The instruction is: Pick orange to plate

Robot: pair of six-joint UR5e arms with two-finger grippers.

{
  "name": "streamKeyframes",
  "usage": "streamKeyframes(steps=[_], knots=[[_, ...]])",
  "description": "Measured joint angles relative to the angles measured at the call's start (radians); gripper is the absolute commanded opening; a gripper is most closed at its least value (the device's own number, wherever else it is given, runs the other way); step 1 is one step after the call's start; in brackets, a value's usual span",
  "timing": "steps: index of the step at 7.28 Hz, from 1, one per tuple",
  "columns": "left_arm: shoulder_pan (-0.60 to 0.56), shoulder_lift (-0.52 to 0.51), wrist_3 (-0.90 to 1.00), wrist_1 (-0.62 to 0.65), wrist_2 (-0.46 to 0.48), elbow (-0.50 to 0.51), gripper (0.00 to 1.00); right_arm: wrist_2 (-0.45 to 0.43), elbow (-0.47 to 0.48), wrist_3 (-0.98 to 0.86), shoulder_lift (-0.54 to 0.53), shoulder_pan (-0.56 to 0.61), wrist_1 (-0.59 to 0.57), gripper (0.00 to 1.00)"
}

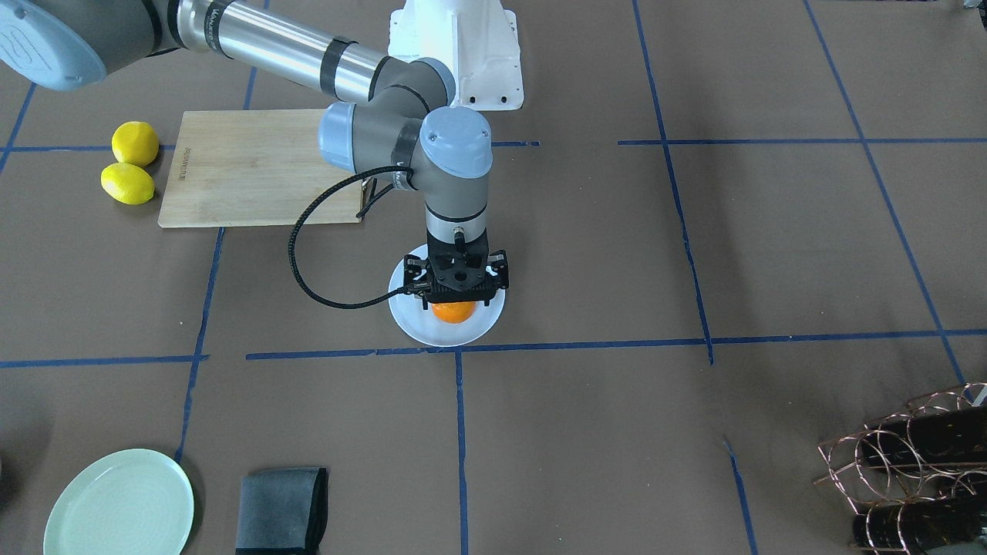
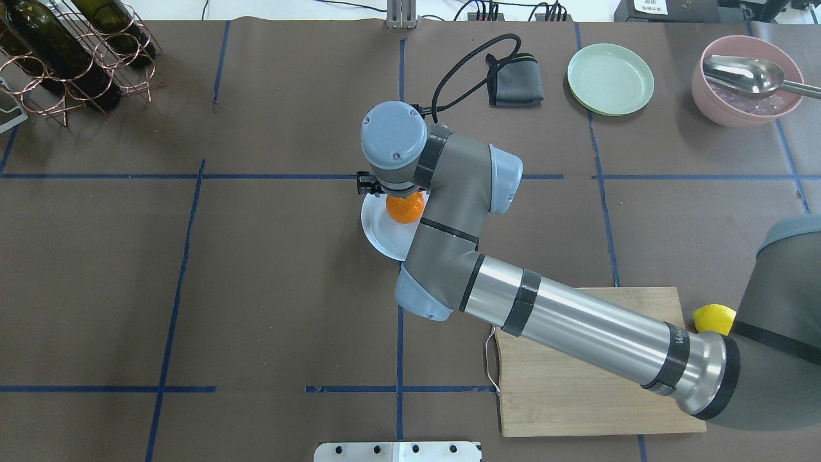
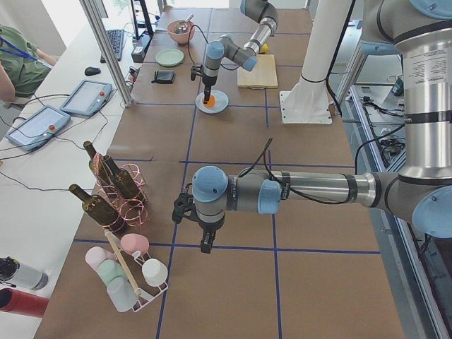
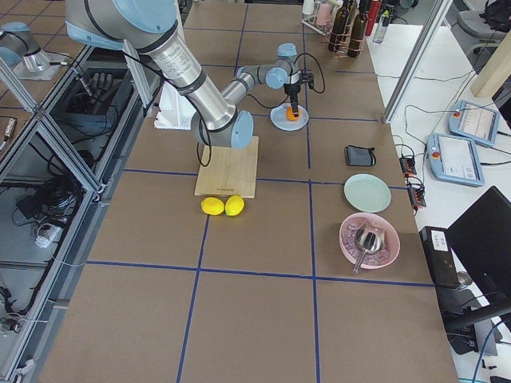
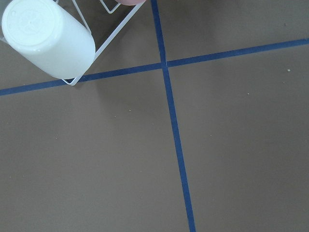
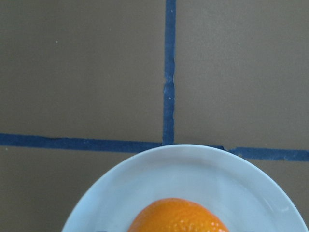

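On the plate (image 1: 478, 327), just 6 o'clock of centre, sits the orange (image 1: 453, 311); probably light, firm, rolly, so grab its sides; right gripper (image 1: 455, 299) hangs over it, open, not clamped.

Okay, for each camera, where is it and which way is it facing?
Front-facing: across the table, facing the robot; right end effector above the orange.
Overhead: behind the robot, looking down; right arm hides part of the plate.
Exterior left: table's end; left arm near.
Exterior right: opposite end; right arm near.
Left wrist: down at tape, white cup; no robot parts.
Right wrist: down; shares orange and plate with overhead.
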Motion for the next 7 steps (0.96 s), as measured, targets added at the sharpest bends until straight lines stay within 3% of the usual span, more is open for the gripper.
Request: streamKeyframes(steps=[2, 4, 6, 7], knots=[[0.0, 0.0, 0.004, 0.0, 0.003, -0.001, 1.0, 0.149, 0.121, -0.114, -0.089, 0.124, -0.004, 1.0], [0.0, 0.002, 0.004, 0.002, 0.01, 0.0, 1.0, 0.361, 0.244, -0.351, -0.246, 0.323, -0.006, 1.0], [0.0, 0.002, -0.001, 0.006, 0.011, -0.001, 1.0, 0.528, 0.279, -0.647, -0.384, 0.538, -0.007, 1.0], [0.0, 0.002, -0.002, 0.007, 0.009, -0.003, 1.0, 0.568, 0.278, -0.806, -0.444, 0.625, -0.016, 1.0]])
